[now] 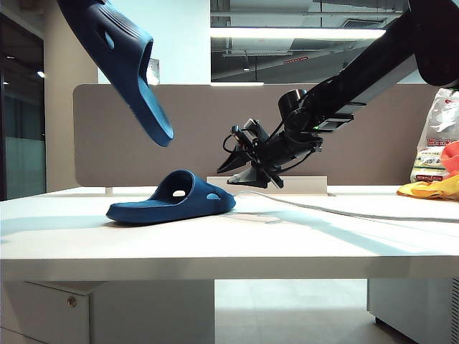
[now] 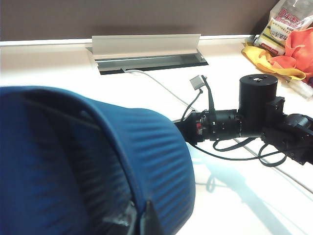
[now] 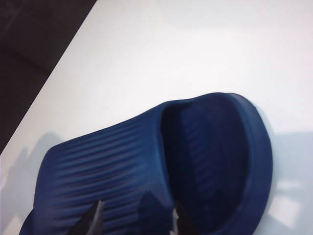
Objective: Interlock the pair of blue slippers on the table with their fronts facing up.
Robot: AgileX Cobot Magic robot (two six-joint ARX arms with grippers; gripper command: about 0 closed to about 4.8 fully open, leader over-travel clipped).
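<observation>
Overhead, left fingers pinch one slipper (seemingly steeply tilted).

The raised slipper runs off the top of the exterior view, so its toe end and the left gripper that carries it are out of sight there; in the left wrist view that gripper shows only as dark tips at the picture's edge, pressed into the strap. The right gripper is likewise cut to two fingertips in its own view, where the slipper on the table loses its heel. The bags at the right are cropped, their print too small to read
</observation>
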